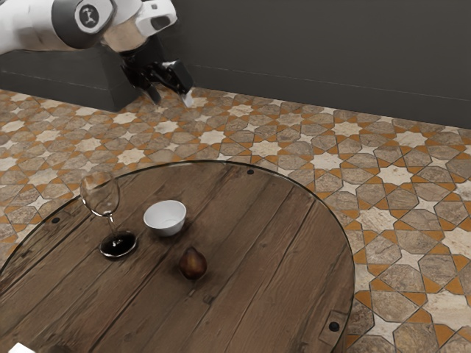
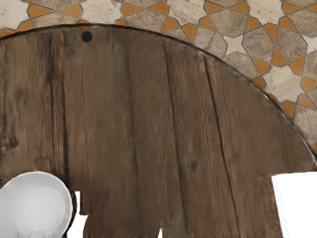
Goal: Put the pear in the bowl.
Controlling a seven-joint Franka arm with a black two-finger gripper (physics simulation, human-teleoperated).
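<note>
High over the far side of the round table, my gripper (image 1: 171,99) stands open, its two fingers apart with nothing between them. The dark reddish-brown pear (image 1: 193,264) rests on the wooden tabletop, well below the gripper. Close to the pear is the small white bowl (image 1: 165,218), upright, with a bare inside; pear and bowl are apart. In the wrist view the bowl (image 2: 37,208) lies near a corner, partly cut off.
A wine glass (image 1: 109,213) with a dark base stands on the table beside the bowl, toward the exterior view's left. The round wooden table (image 1: 287,250) has a thin metal rim. A white object (image 1: 20,348) lies at the near edge of the exterior view.
</note>
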